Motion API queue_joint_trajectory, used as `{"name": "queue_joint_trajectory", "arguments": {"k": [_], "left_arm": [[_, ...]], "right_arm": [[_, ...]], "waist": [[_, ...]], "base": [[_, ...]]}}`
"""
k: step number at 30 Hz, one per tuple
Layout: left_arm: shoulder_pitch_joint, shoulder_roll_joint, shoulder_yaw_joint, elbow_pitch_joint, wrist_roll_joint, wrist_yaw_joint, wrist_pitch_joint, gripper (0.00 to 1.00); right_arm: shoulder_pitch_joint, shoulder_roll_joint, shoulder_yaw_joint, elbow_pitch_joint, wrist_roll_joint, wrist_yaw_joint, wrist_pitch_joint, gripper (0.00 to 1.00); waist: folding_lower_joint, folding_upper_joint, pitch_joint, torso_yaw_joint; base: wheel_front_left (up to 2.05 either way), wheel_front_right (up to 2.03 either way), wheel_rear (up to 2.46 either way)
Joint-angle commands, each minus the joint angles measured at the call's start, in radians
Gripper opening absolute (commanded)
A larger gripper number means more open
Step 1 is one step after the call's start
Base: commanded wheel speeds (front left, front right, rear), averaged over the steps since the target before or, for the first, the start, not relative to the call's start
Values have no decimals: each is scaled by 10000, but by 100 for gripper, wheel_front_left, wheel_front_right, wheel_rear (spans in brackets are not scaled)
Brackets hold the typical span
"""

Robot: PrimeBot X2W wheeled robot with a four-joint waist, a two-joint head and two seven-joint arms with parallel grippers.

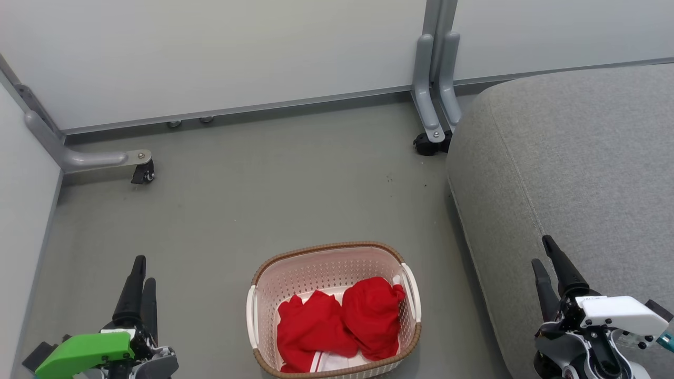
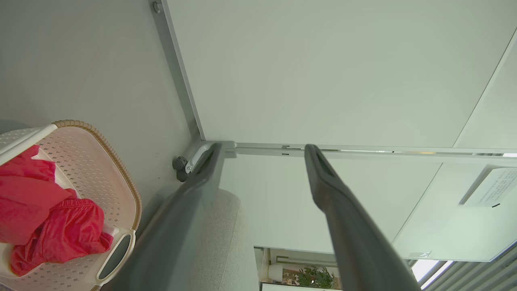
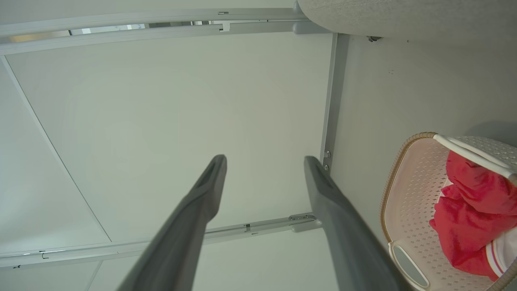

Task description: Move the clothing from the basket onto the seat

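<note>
Left gripper [image 1: 145,269] and right gripper [image 1: 541,250]: jaws wide, holding nothing. Clothing [image 1: 337,321] lies in basket [image 1: 316,273], between both grippers. Seat [image 1: 568,158] is beside the right jaws.

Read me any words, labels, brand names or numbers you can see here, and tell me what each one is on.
White sheet on the partition panel, left wrist view: lines of print, too small to read.
Clothing: no lettering shows on the visible red folds.
Basket: no label or brand in sight.
So there is nothing that can be quoted.
</note>
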Motion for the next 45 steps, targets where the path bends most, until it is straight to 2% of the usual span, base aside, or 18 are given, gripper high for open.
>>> {"name": "queue_joint_trajectory", "arguments": {"k": [1,11,17,26,35,45], "left_arm": [[-102,32,45,-243,44,0,-115,100],[54,44,375,-268,414,0,-594,100],[83,50,593,-391,906,0,-852,100],[4,59,1190,-938,2064,0,-1226,100],[-75,70,1736,-1440,3271,0,-1551,100],[168,79,1610,-2327,5595,21,-1879,100]], "right_arm": [[-139,-48,45,-210,-143,2,-121,100],[-101,-63,82,-298,-1062,3,-599,100],[-176,-71,-73,-447,-2284,3,-861,100],[-369,-82,-129,-1049,-5086,4,-1234,100],[-454,-238,382,-1746,-7675,4,-1559,100],[-461,-368,701,-2419,-10089,5,-1889,100]], "waist": [[0,0,-14,-8],[0,0,-74,-37],[0,0,-89,-50],[0,0,-59,-63],[0,0,-32,-52],[0,0,-28,-63]], "base": [[0,0,0],[0,0,0],[0,0,0],[0,0,0],[0,0,0],[0,0,0]]}}
